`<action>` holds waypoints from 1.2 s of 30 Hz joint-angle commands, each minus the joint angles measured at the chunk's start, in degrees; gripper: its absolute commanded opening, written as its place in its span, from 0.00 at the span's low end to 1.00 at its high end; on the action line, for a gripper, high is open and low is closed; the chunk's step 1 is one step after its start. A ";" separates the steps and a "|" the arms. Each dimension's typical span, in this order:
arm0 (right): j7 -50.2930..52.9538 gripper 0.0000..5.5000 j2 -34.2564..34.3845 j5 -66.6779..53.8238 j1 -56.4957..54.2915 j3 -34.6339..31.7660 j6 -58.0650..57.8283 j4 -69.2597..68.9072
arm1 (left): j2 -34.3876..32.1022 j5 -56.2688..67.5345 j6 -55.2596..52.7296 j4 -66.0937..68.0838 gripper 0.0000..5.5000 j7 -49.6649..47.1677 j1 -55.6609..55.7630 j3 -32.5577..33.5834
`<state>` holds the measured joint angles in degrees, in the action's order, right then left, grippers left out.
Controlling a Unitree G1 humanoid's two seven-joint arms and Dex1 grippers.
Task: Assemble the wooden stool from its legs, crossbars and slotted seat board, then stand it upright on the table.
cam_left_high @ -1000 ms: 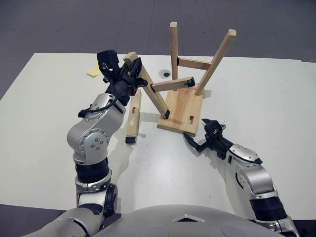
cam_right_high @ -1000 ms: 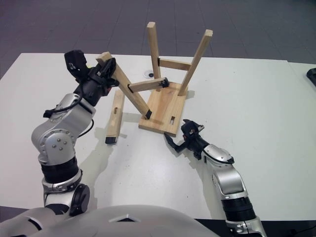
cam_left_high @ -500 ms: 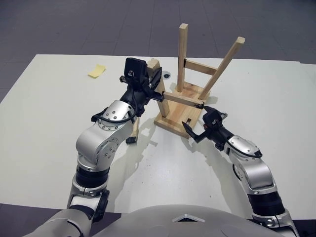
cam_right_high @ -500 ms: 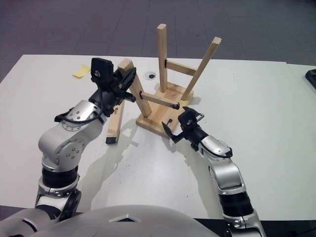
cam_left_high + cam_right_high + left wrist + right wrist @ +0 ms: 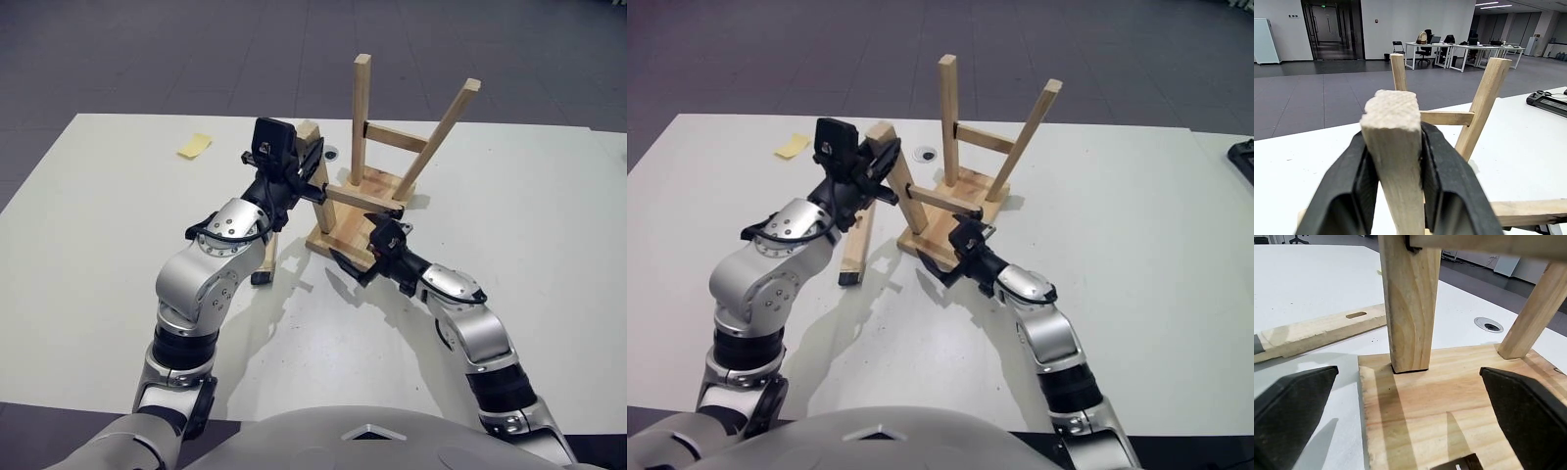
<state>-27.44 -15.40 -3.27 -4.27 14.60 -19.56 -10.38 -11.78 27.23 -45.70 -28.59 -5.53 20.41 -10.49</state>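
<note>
Rounded silver arm shells (image 5: 233, 221) carry black joint bands (image 5: 182, 343), a screw-ringed elbow disc (image 5: 201, 286) and a black cable (image 5: 199, 228).

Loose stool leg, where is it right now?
In the right eye view, the loose leg lies flat on the table, on the robot's left beside the seat board, near the left gripper.

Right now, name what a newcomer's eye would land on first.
The half-built stool sits upside down mid-table: seat board flat, two legs sticking up. The left arm's jaws are shut on a third leg planted on the board; the right arm's jaws gape at its near edge, and a loose leg lies to its left.
</note>
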 commanded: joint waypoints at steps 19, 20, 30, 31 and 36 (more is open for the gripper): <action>4.08 0.98 6.92 6.79 -15.01 3.85 3.04 18.46 | 2.06 1.45 -15.89 19.56 0.33 3.60 -7.52 3.01; 3.93 0.98 7.09 6.90 -15.18 3.91 3.43 18.85 | 2.09 1.48 -15.92 19.46 0.36 3.80 -7.36 3.00; 3.90 0.98 8.13 7.46 -16.58 3.64 6.29 22.12 | 3.86 2.26 -11.61 18.23 0.64 5.72 -5.54 3.75; 3.90 0.98 8.15 7.52 -16.64 3.48 6.54 22.11 | 4.07 2.54 -10.50 17.68 0.66 6.47 -5.31 3.98; 3.79 0.98 8.22 7.35 -16.81 2.52 7.81 21.47 | 6.27 6.19 -4.81 13.93 0.81 10.56 -4.07 8.09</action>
<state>-23.95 -7.44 4.33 -18.83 18.16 -12.91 12.28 -5.94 32.86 -49.72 -15.63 3.92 18.18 -2.74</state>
